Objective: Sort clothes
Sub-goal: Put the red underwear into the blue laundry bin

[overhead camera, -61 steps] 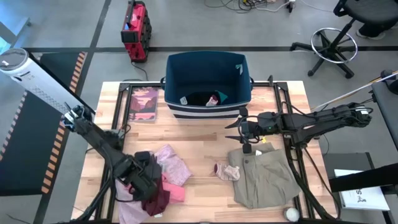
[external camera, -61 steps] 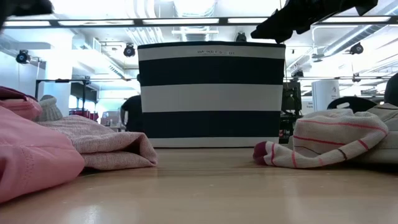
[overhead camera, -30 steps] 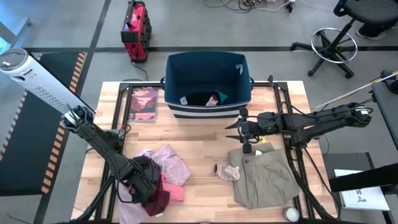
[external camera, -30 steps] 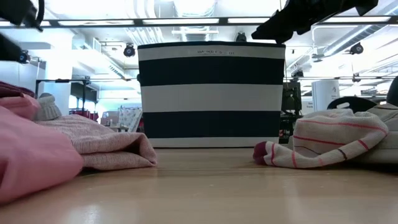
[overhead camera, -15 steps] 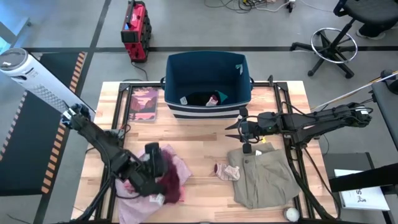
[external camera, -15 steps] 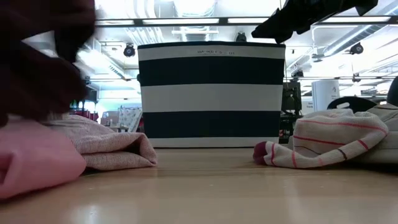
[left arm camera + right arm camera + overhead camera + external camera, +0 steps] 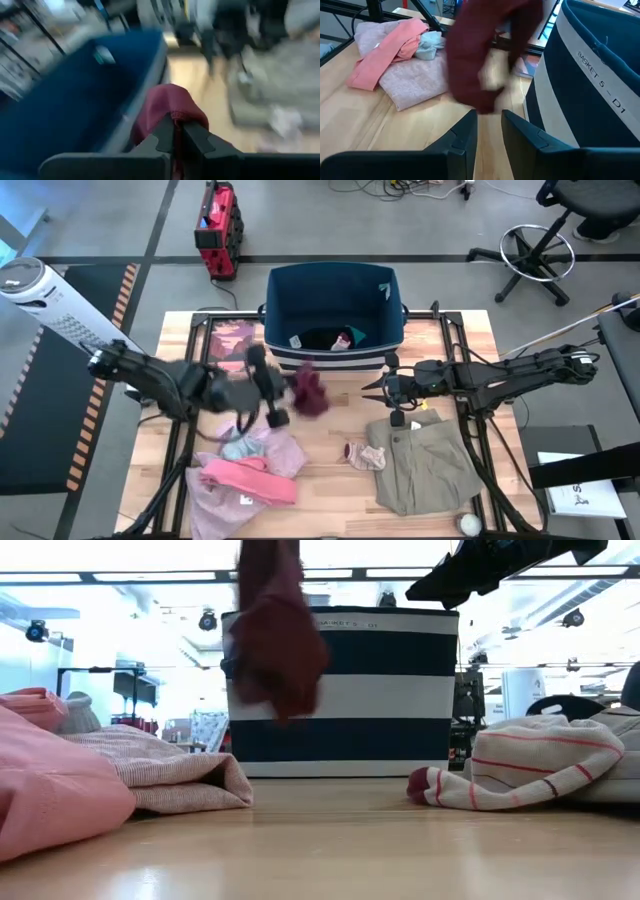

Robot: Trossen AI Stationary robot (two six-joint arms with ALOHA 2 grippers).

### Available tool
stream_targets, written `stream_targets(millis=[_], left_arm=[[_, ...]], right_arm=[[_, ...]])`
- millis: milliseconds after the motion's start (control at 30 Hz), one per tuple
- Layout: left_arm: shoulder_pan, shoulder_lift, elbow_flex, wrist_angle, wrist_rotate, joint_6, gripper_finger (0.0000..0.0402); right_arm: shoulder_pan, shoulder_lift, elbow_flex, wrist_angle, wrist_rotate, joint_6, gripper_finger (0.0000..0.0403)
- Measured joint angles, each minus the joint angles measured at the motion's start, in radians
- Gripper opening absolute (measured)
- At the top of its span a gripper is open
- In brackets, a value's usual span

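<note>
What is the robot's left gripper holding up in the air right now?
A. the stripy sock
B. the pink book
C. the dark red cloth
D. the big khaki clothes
C: the left gripper is shut on the maroon garment, which hangs above the table in front of the navy striped bin.

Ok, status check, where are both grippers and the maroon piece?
Left gripper shut on maroon garment, airborne beside bin. Right gripper open, waiting over table. Nothing blocking the bin.
</note>
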Motion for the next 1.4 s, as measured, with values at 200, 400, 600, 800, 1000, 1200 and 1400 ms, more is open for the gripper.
stream_targets(millis=[200, 400, 600, 800, 1000, 1200, 1400], left_arm=[[0.195, -0.051, 0.082, 0.172, 0.184, 0.212, 0.0000], [0.386, -0.012, 0.183, 0.214, 0.340, 0.323, 0.0000], [0.579, 0.079, 0.292, 0.214, 0.471, 0.397, 0.0000], [0.738, 0.189, 0.374, 0.211, 0.669, 0.368, 0.0000], [0.811, 0.281, 0.424, 0.203, 0.708, 0.371, 0.0000], [0.848, 0.345, 0.427, 0.185, 0.711, 0.408, 0.0000], [0.888, 0.380, 0.411, 0.184, 0.742, 0.417, 0.0000]], right_arm=[[0.000, 0.000, 0.000, 0.000, 0.000, 0.000, 0.0061], [0.000, 0.000, 0.000, 0.005, 0.000, 0.000, 0.0057], [0.000, 0.000, 0.000, 0.006, 0.000, 0.009, 0.0064], [0.000, 0.000, 0.000, 0.006, 0.000, 0.017, 0.0071], [0.000, 0.000, 0.000, 0.007, 0.000, 0.028, 0.0066], [0.000, -0.001, 0.000, 0.014, 0.000, 0.029, 0.0064], [0.000, -0.013, 0.000, 0.021, 0.000, 0.037, 0.0080]])
